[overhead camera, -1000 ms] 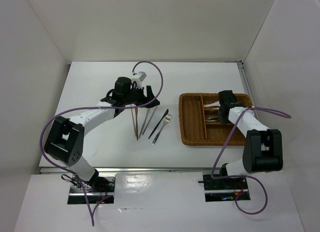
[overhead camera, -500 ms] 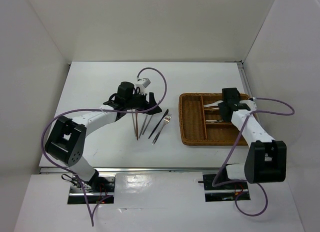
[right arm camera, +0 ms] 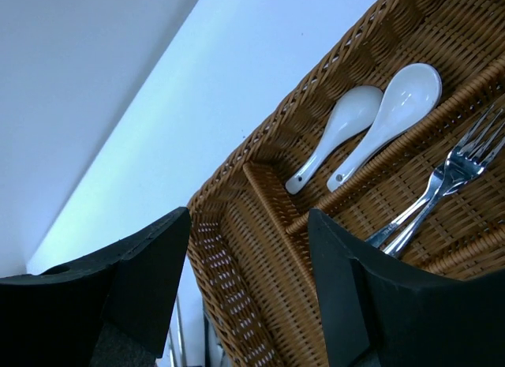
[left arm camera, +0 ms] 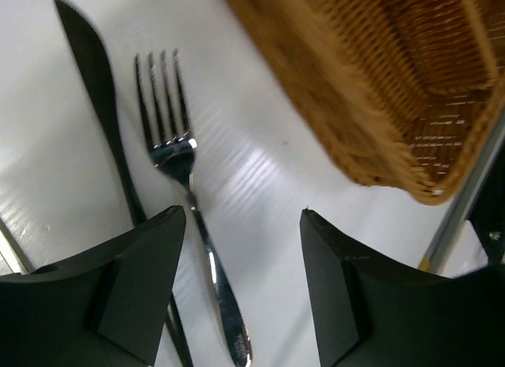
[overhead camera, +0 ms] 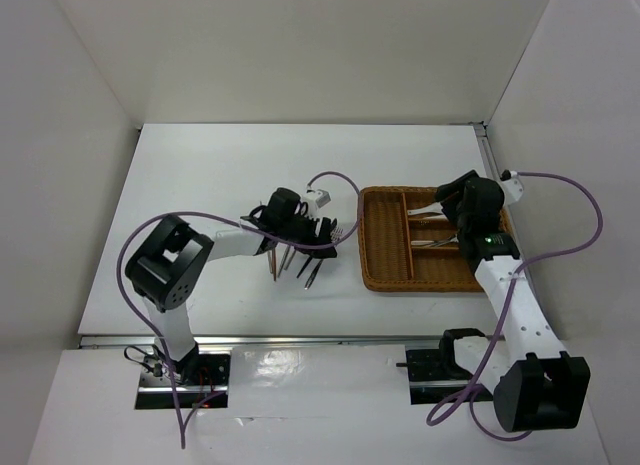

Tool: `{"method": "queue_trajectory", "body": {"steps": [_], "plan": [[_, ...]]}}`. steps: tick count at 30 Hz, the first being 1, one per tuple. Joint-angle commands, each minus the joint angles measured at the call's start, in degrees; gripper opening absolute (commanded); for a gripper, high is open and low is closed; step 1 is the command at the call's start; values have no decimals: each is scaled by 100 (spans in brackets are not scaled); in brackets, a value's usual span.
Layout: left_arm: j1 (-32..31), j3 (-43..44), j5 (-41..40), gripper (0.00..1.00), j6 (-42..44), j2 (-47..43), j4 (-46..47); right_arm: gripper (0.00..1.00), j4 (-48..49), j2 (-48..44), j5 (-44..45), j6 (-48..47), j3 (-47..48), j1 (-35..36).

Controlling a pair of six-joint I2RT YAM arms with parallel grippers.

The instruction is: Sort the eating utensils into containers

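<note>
The brown wicker tray sits right of centre; it also shows in the left wrist view and the right wrist view. Two white spoons lie in one short compartment and silver forks in the one beside it. The long section is bare. On the table left of the tray lie a silver fork, a dark flat piece and thin chopsticks. My left gripper is open low over the fork's handle. My right gripper is open and empty above the tray.
White walls enclose the table on three sides. A metal rail runs along the near edge. Purple cables loop from both arms.
My left gripper has moved right and down, from over the chopsticks to over the fork. My right arm has lifted and pulled back from the tray's compartments.
</note>
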Motion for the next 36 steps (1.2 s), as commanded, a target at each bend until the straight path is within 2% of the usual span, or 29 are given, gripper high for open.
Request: {"method": "queue_trajectory", "body": {"steps": [1, 16, 21, 29, 36], "plan": [[36, 160, -33, 72, -128, 165, 214, 69, 301, 2, -169, -422, -52, -29], [36, 688, -490, 67, -305, 1017, -74, 70, 240, 2, -55, -474, -105, -29], [36, 837, -490, 64, -305, 1018, -488, 71, 187, 2, -2, -474, -105, -29], [36, 504, -718, 62, -305, 605, -857, 71, 240, 2, -2, -474, -219, -29], [-271, 310, -1131, 61, -305, 376, -1060, 71, 240, 55, -2, -474, -219, -29]]}}
